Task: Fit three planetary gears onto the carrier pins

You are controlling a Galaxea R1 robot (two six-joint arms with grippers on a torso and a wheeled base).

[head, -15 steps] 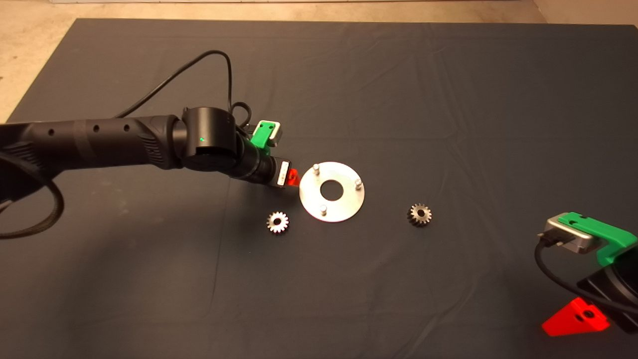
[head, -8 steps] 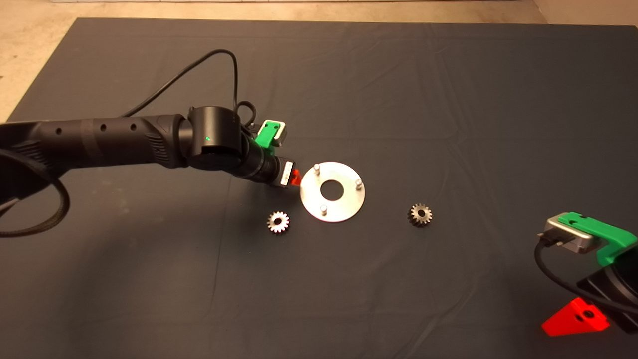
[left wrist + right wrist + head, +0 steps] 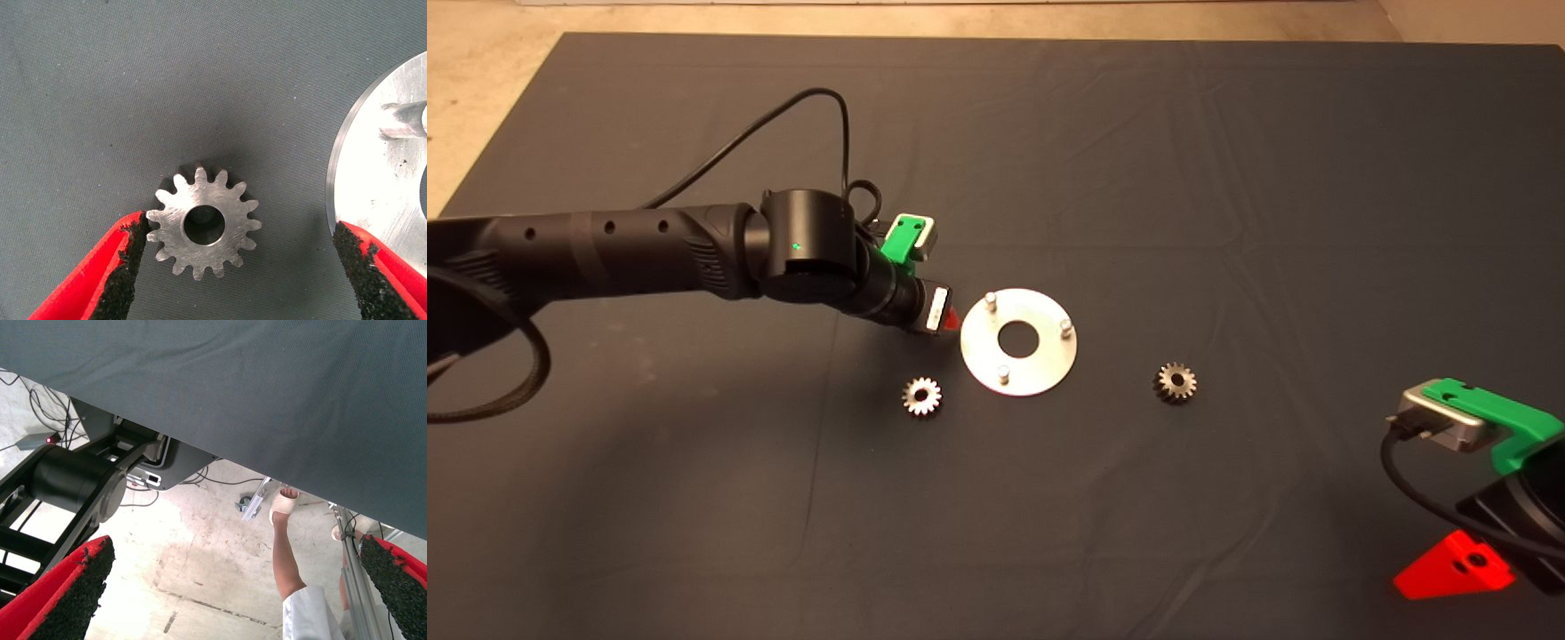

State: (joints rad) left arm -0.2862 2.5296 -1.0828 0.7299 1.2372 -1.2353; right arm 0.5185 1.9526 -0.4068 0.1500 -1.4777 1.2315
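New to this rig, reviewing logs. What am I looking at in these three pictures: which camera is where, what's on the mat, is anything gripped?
It is a two-armed robot working over a dark mat.

The head view looks down from above. The left gripper has reached in beside a shiny carrier disc with three bare carrier pins. Two planetary gears lie flat on the mat: one near the left arm, one on the other side of the disc.

The left wrist view looks down between that gripper's open fingers: a third gear lies on the mat between them, ungripped, the disc edge at one side.

The right gripper waits open at the lower right. Its wrist view shows the mat's edge, the floor and a person's leg.

Nothing is held.
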